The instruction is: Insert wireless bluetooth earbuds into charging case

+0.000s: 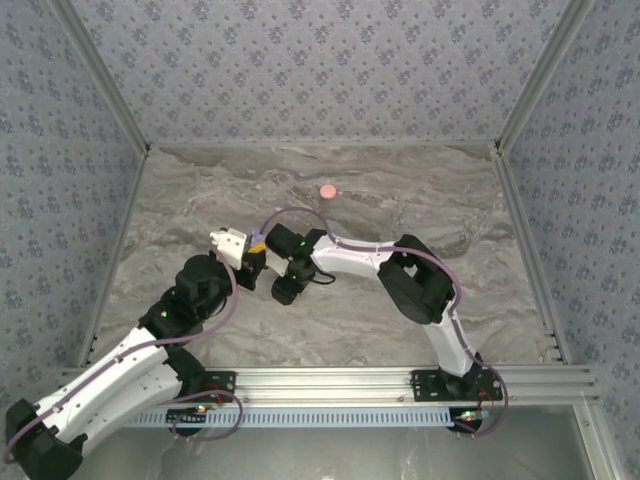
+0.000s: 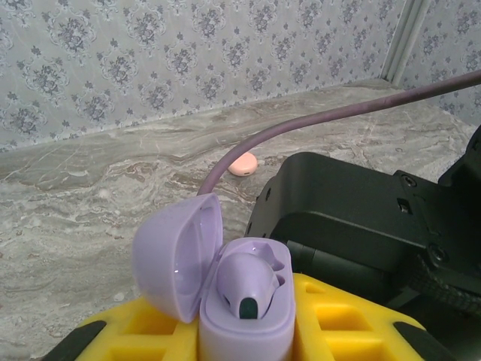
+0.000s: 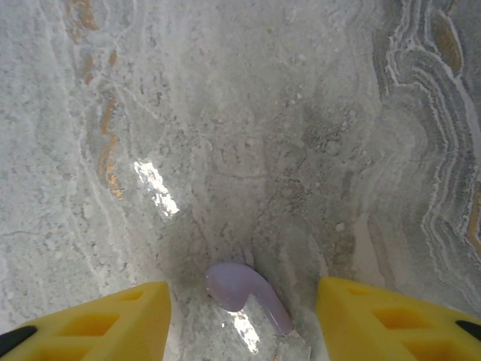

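Lying on the worktop (image 3: 225, 113) between the spread, empty fingers (image 3: 113, 316) of the right claw (image 3: 242, 289), the lavender earbud (image 3: 239, 292) was found with its stem slanted back toward the wrist, while the open charging case (image 2: 225, 338) was gripped by the left claw (image 2: 244, 347).

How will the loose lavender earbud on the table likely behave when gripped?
The lavender earbud looks smooth and rounded, so it may slip or pivot when squeezed. Tiny, probably light. Lying flat with its stem out, it seems unlikely to roll far.
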Robot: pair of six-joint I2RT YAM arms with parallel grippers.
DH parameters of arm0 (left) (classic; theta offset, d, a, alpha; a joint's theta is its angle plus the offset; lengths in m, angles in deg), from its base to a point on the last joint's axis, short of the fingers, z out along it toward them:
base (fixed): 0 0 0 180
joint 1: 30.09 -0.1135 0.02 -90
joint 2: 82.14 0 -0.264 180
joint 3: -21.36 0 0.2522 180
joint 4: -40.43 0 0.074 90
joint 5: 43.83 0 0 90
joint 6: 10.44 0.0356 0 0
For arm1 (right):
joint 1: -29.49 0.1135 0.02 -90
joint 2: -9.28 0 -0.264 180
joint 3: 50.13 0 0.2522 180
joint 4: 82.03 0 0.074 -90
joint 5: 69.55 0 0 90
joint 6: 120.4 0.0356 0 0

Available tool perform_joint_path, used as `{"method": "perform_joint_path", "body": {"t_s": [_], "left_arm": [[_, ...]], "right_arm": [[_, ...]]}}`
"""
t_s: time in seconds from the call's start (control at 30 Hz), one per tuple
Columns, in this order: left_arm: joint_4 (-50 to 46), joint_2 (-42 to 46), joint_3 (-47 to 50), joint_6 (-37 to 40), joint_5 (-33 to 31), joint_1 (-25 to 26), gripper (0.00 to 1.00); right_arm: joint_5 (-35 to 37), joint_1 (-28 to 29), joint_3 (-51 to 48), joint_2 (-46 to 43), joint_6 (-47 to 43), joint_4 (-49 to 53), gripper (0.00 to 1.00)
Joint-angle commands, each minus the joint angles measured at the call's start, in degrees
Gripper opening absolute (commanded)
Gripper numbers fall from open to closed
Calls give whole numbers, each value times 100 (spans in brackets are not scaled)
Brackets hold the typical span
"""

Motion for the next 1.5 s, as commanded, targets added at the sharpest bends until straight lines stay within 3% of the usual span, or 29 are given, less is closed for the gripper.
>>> {"method": "perform_joint_path", "body": {"t_s": [0.0,0.17,0.53,1.03,1.33,1.47], "left_arm": [[23,75,-82,-40,-93,-34,27],[50,58,-78,-36,-87,-31,27],[76,14,-64,-36,-81,-29,27],[154,-102,-64,-53,-28,-34,27],[173,-144,-73,-60,-21,-38,27],[153,-140,-73,-47,-26,-35,28]], "right_arm": [[500,22,30,261,-69,215,51],[885,-42,-71,193,154,146,40],[1328,-510,-548,-192,920,-112,28],[1755,-1349,-1584,-956,1783,-178,31],[1426,-1344,-1478,-1064,1686,-126,33],[1332,-1273,-1298,-1036,1560,18,40]]}}
